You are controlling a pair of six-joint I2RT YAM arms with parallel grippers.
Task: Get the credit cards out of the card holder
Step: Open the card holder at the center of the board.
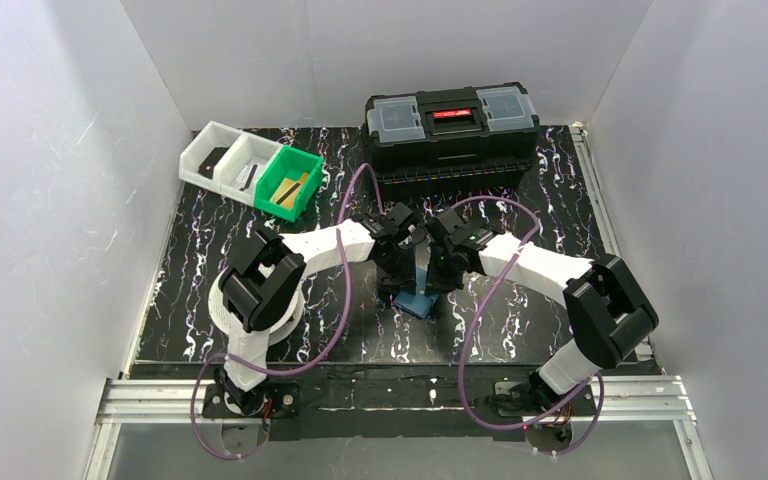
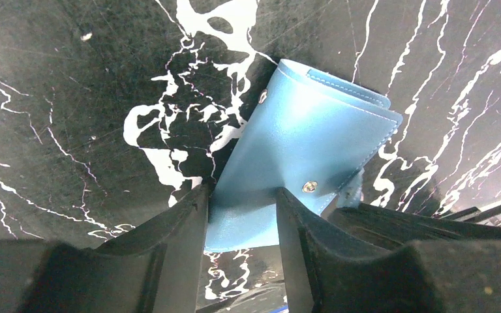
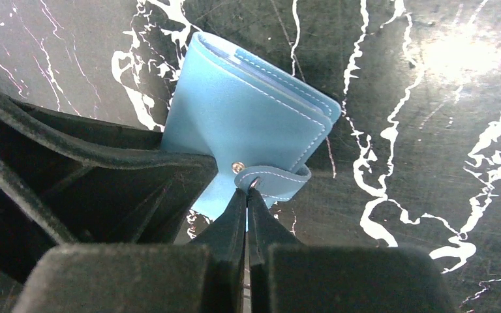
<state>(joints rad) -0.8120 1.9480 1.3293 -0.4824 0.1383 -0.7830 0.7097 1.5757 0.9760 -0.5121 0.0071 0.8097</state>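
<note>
The card holder (image 1: pixel 418 300) is sitting at the middle of the black marbled surface (image 1: pixel 560 190), between the two arms, with both hands meeting over it. It is folded, its blue outer face turned up toward the wrist cameras, and it is tilting, one part rising between the hands.

The left hand (image 2: pixel 241 195) is clamping on the holder's near edge: a finger is pressing on each side and the blue cover is filling the gap between them. The right hand (image 3: pixel 248 192) is pinching its fingertips together on the small snap strap at the holder's corner, right at the metal stud.

At the far edge a black toolbox (image 1: pixel 452 125) is standing, and to its left a green bin (image 1: pixel 290 185) is sitting against white trays (image 1: pixel 228 158).
</note>
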